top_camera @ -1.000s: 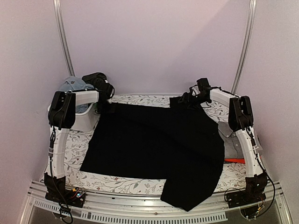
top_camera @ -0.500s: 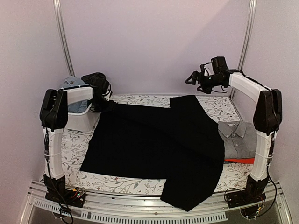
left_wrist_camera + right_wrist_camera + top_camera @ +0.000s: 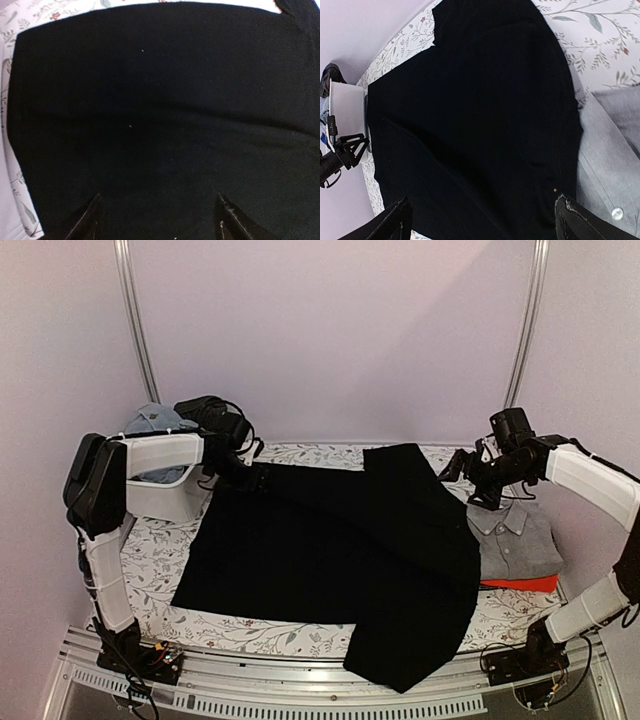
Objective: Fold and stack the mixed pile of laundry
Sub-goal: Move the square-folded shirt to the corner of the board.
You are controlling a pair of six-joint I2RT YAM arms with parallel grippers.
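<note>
The big black cloth [image 3: 330, 540] lay spread flat on the flowery table [image 3: 155, 560], with one corner hanging off the near edge. The left claw [image 3: 158, 197] hung over its far left corner. Its two fingers [image 3: 86, 222] stood apart with nothing between them. The right claw [image 3: 482, 200] was held above the far right side, spread wide and empty too.

From the top we saw a folded grey shirt [image 3: 515, 538] with a collar. It lay on a red one [image 3: 520, 584], just beside the black cloth. Blue cloth [image 3: 150, 422] sat in a white tub [image 3: 165, 498] at the far left.

The left claw's camera showed only soft black cloth and a strip of table. The right claw's camera showed a small round button [image 3: 617, 213] on the grey shirt.
</note>
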